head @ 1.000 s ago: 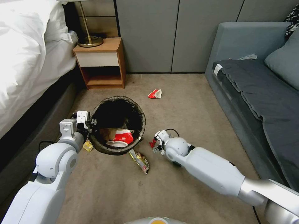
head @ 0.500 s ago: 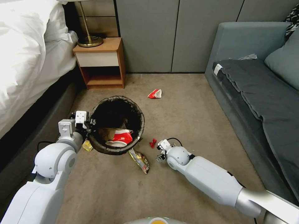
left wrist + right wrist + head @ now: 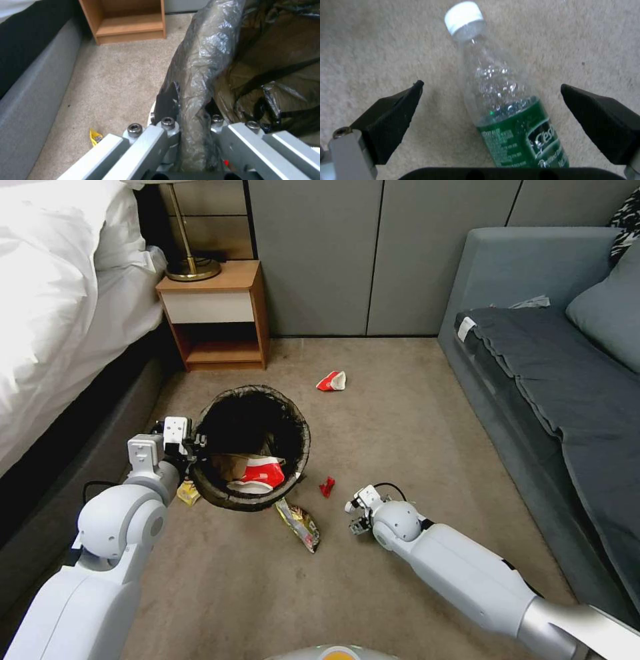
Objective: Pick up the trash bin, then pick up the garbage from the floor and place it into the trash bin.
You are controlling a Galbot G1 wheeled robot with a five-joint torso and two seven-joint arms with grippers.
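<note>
The trash bin (image 3: 220, 493), lined with a dark bag (image 3: 206, 50), hangs just above the floor (image 3: 400, 420); my left gripper (image 3: 190, 448) (image 3: 190, 105) is shut on its rim. Inside lie a red-and-white cup (image 3: 261, 473) and brown paper. My right gripper (image 3: 355, 517) (image 3: 491, 86) is open, low over the carpet to the bin's right. In the right wrist view a clear green-labelled bottle (image 3: 516, 125) with a white cap lies between its fingers (image 3: 393, 112), touching neither. More garbage lies around: a red scrap (image 3: 327, 487), a snack wrapper (image 3: 300, 523), a yellow wrapper (image 3: 189, 492) and a crushed cup (image 3: 332, 381).
A bed (image 3: 60, 300) and its dark base run along the left. A wooden nightstand (image 3: 217, 313) with a lamp stands at the back. A grey sofa (image 3: 553, 380) lines the right side. Open carpet lies between bin and sofa.
My right gripper has drawn back from beside the red scrap, toward me and to the right. The scrap stays on the carpet. The left arm and bin have hardly moved.
</note>
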